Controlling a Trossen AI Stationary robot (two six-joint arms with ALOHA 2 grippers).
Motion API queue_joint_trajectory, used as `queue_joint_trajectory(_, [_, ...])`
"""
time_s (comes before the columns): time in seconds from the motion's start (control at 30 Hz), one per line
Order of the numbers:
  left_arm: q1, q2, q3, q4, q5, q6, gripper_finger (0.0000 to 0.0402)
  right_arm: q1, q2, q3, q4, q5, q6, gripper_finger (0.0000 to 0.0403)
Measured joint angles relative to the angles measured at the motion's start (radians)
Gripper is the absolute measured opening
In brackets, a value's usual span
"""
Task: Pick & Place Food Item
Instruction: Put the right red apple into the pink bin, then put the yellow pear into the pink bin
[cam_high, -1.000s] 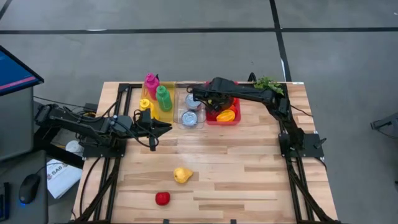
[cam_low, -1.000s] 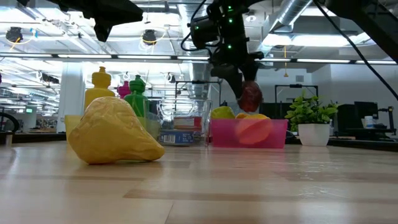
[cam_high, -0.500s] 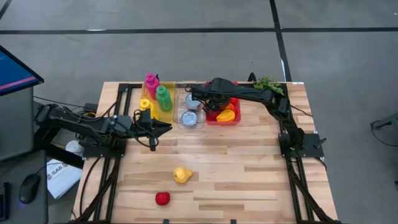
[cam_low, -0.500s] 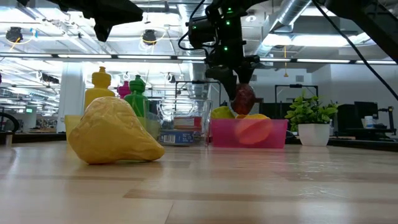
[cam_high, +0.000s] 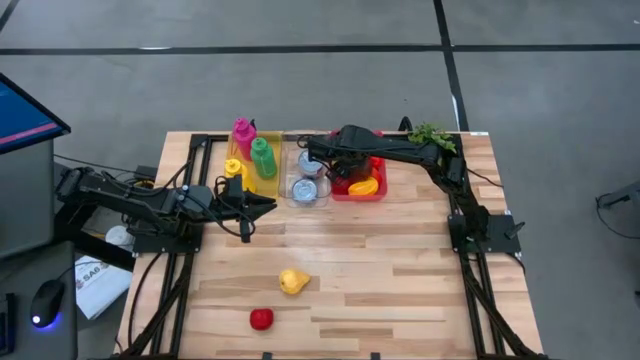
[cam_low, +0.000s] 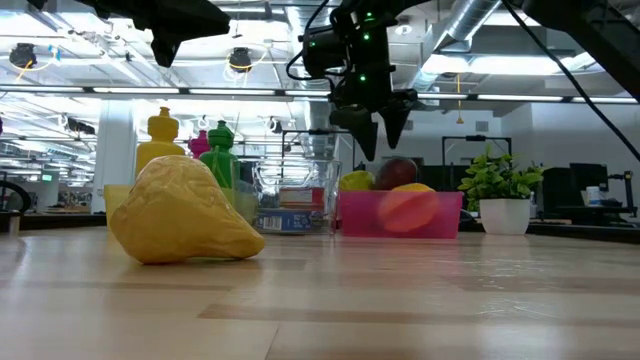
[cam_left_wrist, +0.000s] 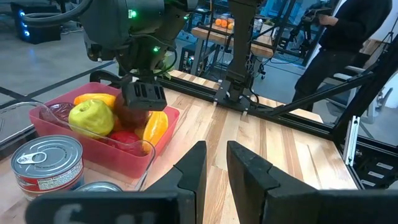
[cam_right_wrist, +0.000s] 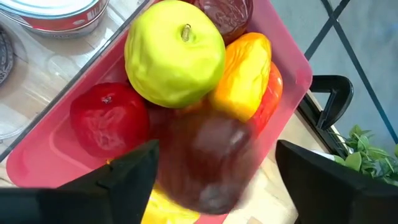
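One dark red fruit (cam_right_wrist: 208, 162) lay under the right gripper's (cam_low: 378, 128) open fingers and could roll out of the crowded pink plastic bin (cam_high: 378, 192).

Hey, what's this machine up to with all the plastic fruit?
The right gripper hangs over the red bin with its jaws open, and a dark red fruit sits in the bin below it among other fruit. The left gripper waits slightly open. A yellow pear and a red apple lie on the table.

A small green potted plant (cam_high: 431, 133) stands at the far right corner of the wooden surface (cam_high: 400, 270); squeeze bottles (cam_high: 252, 152) and metal cans (cam_high: 306, 188) stand along its far edge.
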Motion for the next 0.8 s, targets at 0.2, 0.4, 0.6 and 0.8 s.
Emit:
queue_joint_trajectory(0.2, [0.0,0.0,0.0,0.0,0.0,0.0,0.0053,0.001,0.0,0.003,-0.013,0.0,-0.019,0.0345])
queue_joint_trajectory(0.4, [0.0,0.0,0.0,0.0,0.0,0.0,0.0053,0.006,-0.003,0.113,-0.09,0.0,-0.018,0.0339])
queue_joint_trajectory(0.6, [0.0,0.0,0.0,0.0,0.0,0.0,0.0053,0.053,-0.004,0.267,-0.091,-0.001,-0.038,0.0326])
queue_joint_trajectory(0.8, [0.0,0.0,0.0,0.0,0.0,0.0,0.0053,0.123,-0.013,0.319,-0.077,-0.007,-0.066,0.0322])
